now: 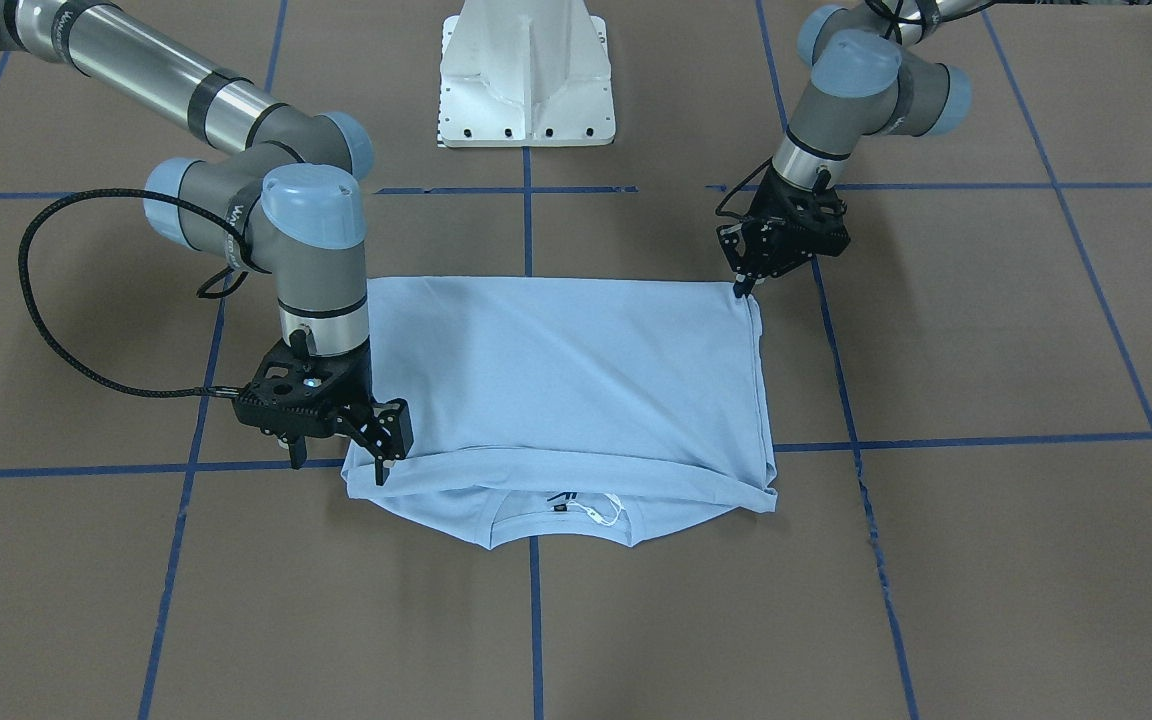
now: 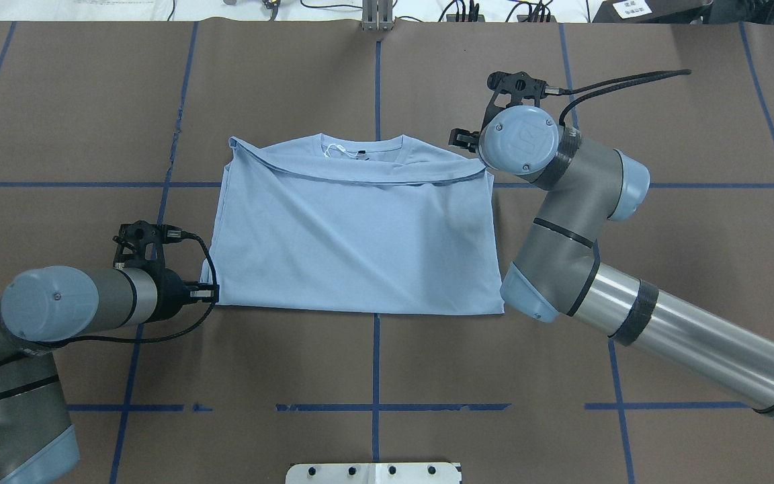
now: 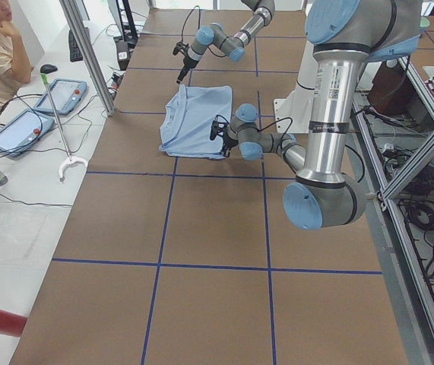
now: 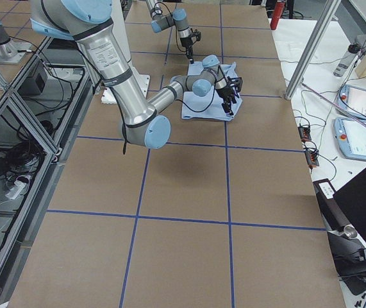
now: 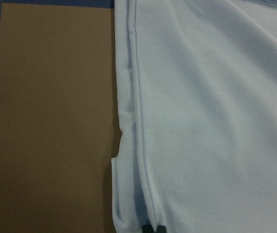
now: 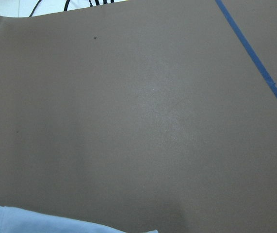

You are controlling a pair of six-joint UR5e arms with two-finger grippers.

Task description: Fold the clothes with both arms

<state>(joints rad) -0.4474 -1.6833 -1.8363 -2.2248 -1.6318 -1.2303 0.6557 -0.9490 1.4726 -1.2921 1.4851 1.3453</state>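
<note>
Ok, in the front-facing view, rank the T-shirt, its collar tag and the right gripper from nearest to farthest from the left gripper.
From the left gripper:
1. T-shirt: its robot-side corner meets this gripper.
2. collar tag: middle of the shirt's far edge, away from the robot.
3. right gripper: at the diagonally opposite corner.

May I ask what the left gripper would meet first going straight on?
The T-shirt, at its corner: the left gripper points down there, tips seemingly touching the hem, though depth is unclear.
</note>
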